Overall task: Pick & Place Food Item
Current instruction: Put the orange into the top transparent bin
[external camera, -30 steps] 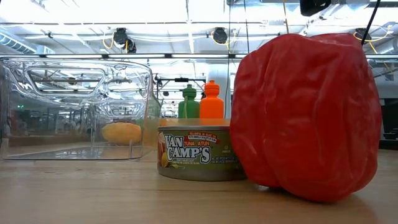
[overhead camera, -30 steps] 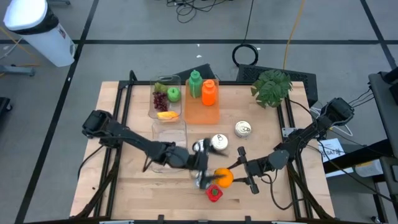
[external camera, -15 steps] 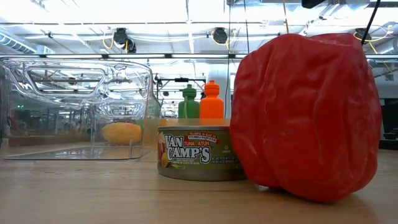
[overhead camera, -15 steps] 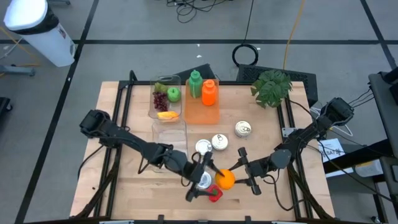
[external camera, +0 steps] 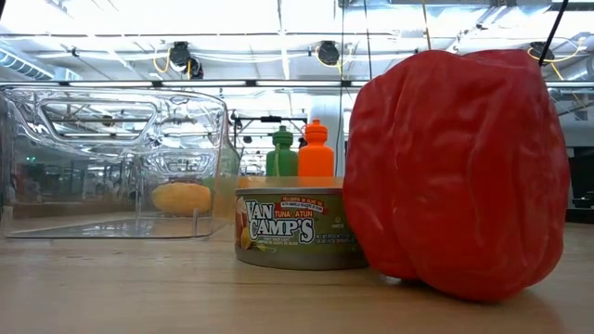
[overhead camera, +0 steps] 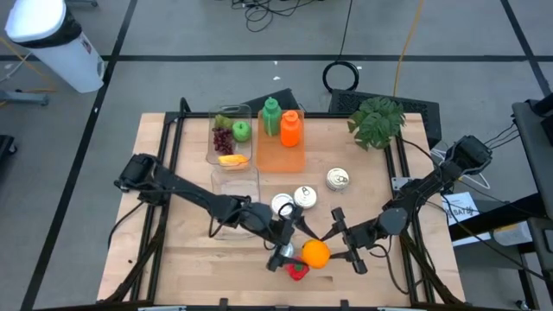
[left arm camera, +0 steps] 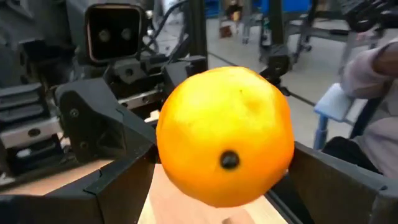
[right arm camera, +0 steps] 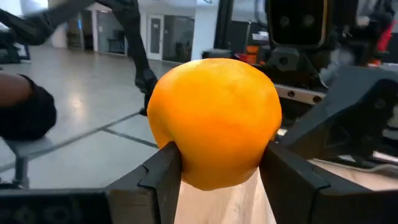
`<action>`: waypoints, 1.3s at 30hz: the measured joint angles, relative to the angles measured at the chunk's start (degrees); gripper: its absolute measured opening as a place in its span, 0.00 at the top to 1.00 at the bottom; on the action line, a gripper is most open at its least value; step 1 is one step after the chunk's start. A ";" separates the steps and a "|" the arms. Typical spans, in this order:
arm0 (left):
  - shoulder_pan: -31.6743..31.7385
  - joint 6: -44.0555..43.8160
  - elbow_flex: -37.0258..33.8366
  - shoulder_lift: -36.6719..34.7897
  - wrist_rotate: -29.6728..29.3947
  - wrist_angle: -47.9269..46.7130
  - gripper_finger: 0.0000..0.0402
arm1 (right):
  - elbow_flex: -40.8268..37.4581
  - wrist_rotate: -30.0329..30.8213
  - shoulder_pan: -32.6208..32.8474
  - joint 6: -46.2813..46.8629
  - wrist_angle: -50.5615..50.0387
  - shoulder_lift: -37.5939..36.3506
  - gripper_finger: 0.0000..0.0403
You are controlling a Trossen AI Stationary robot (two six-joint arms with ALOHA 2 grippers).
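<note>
The table [overhead camera: 181,259] is carrying everything, and both arms are meeting over its near edge, a little right of the middle. The right gripper [overhead camera: 339,243] is closing its two fingers [right arm camera: 155,177] on the sides of the orange [overhead camera: 314,254], so the fruit is sitting between them. The left gripper [overhead camera: 285,244] is facing it from the other side with its fingers spread around the same orange; I cannot tell if they are touching it. To me this looks like a handover, one arm giving the fruit to the other.

The red pepper [overhead camera: 297,271] is lying just beside the orange, on the near side.

Two clear boxes are standing left of the middle. The farther clear box [overhead camera: 231,136] is holding grapes, a green apple and a yellow piece. The nearer clear box [overhead camera: 235,186] is looking empty, so it may be the goal.

The orange tray [overhead camera: 281,155] at the far side is holding a green bottle [overhead camera: 272,116] and an orange bottle [overhead camera: 290,128].

Three cans [overhead camera: 304,197] are standing near the middle.
</note>
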 joint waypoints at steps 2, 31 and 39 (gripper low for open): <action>0.10 0.86 -0.01 0.06 1.37 0.47 0.09 | 0.04 -0.06 -0.01 0.00 0.18 -0.04 0.55; 0.40 2.26 -0.09 2.33 1.57 10.07 0.33 | 0.04 -0.37 -0.02 -1.79 -0.27 -0.09 0.54; -0.82 4.85 -0.09 -2.05 0.35 6.91 0.35 | 0.37 -0.28 -0.17 -1.95 0.48 -0.09 0.54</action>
